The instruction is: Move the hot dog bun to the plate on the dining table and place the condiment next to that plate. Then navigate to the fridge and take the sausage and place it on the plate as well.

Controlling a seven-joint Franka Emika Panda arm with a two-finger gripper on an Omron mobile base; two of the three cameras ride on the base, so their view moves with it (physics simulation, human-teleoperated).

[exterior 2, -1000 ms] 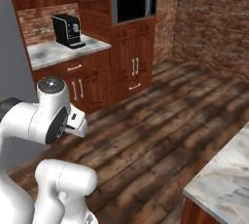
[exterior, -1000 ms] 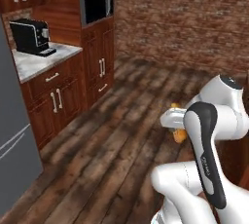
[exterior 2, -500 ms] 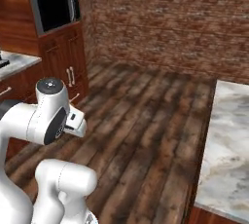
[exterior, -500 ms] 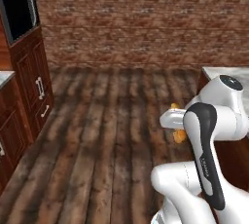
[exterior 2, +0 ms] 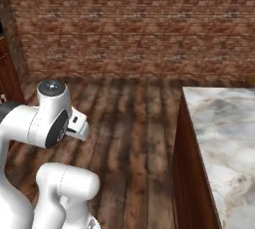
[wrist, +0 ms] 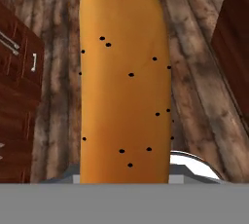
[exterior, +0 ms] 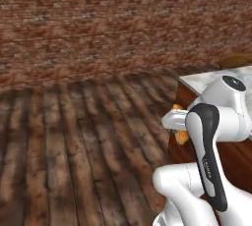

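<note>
Left base view: white arm at lower right, a bit of the orange bun point(exterior: 181, 135) peeking out mid-right beside it, the marble surface point(exterior: 206, 78) at the right edge. Right base view: arm lower left, marble surface point(exterior 2: 221, 138) lower right, brick wall point(exterior 2: 129, 24) across the top. Hand view: the gripper is closed on the bun point(wrist: 125, 79), which stands centre frame, seeded, above the wood floor point(wrist: 194, 47).
</note>
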